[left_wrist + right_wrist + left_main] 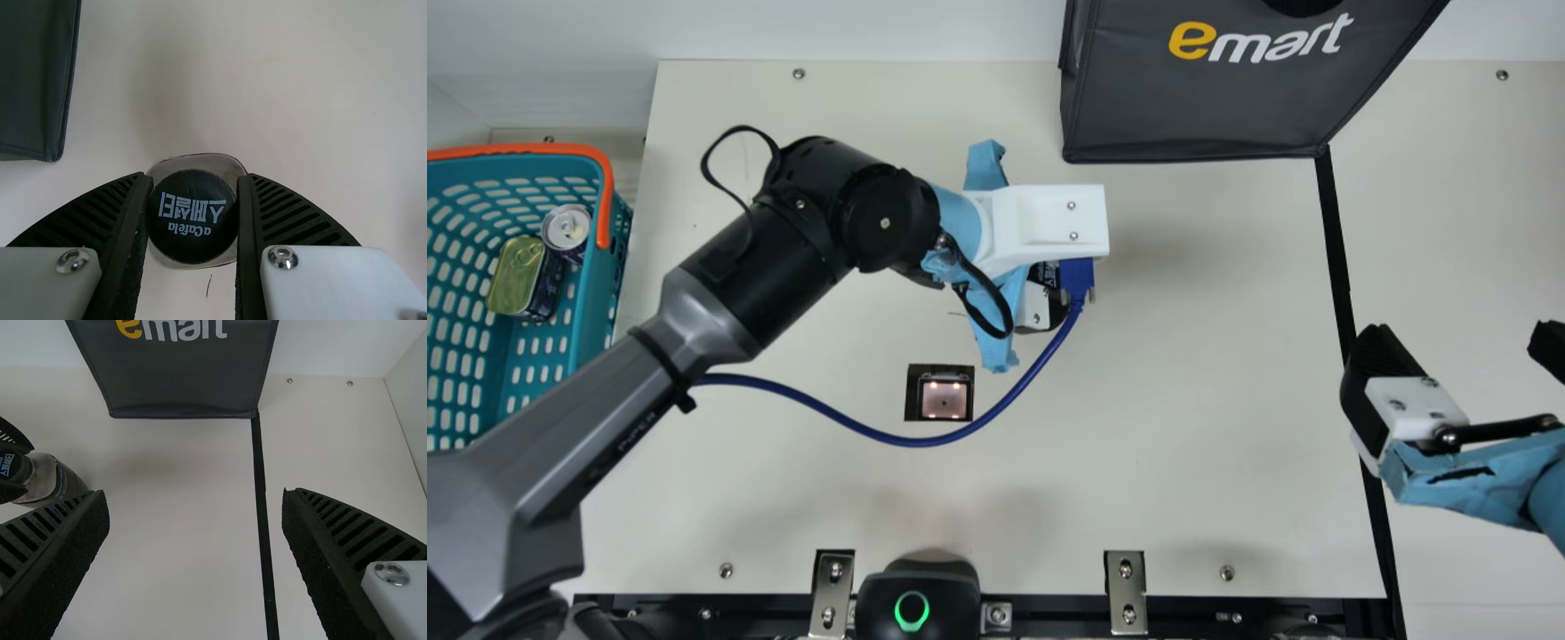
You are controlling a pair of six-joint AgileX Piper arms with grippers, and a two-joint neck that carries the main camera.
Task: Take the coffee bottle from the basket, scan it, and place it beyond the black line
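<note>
Your left gripper (193,177) clasps coffee bottle (48,479) at black cap (192,233), short of black line (261,495). Your right gripper (195,495) gapes, empty. Expect stiff, smooth, probably weighty, slippery body; take mid-body, squarely, below cap.

My left arm (800,244) is showing grey-and-black casing, a looping black cable (738,129) and light-blue wrapping (958,222); ribbed black fingers (293,213) are joining white, screwed mounts (333,280).

Main overhead, wrist views nearer, bag (1200,107) shared
</note>
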